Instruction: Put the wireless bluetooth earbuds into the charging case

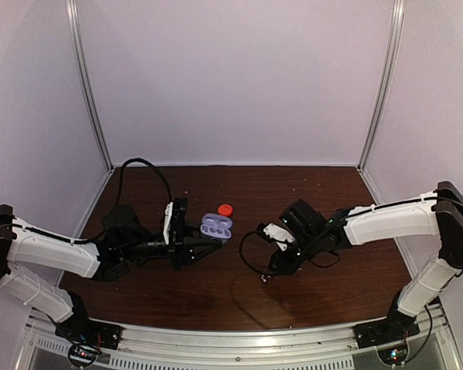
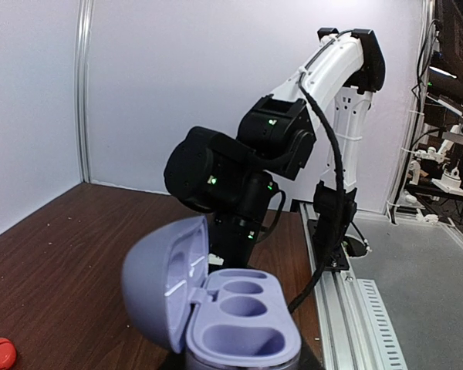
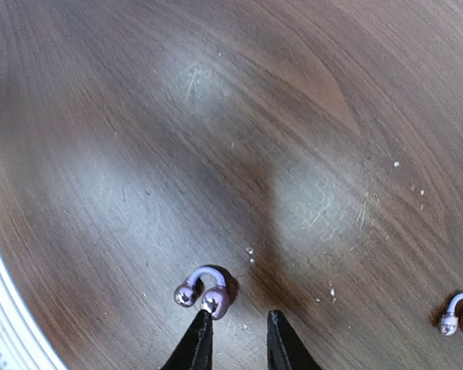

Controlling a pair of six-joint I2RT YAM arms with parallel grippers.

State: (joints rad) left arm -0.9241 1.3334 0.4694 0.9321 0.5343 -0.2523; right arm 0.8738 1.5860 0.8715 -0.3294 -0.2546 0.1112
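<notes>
left claw [image 1: 203,243] grips the open charging case [image 2: 239,324], lid tilted back. a red round piece [image 1: 225,209] lies just beyond it on the bench [image 1: 216,293]. right claw [image 3: 238,327] is narrowly parted above the bench, one tip just beside an earbud [image 3: 203,290]. a second earbud [image 3: 459,313] lies well apart on the bench.

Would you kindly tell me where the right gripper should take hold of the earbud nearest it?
Pinch the earbud across its two rounded ends, bringing the right gripper straight down from above. It lies flat on the table, and those bulbs, side by side, look bulkier than the thin arch joining them.
</notes>
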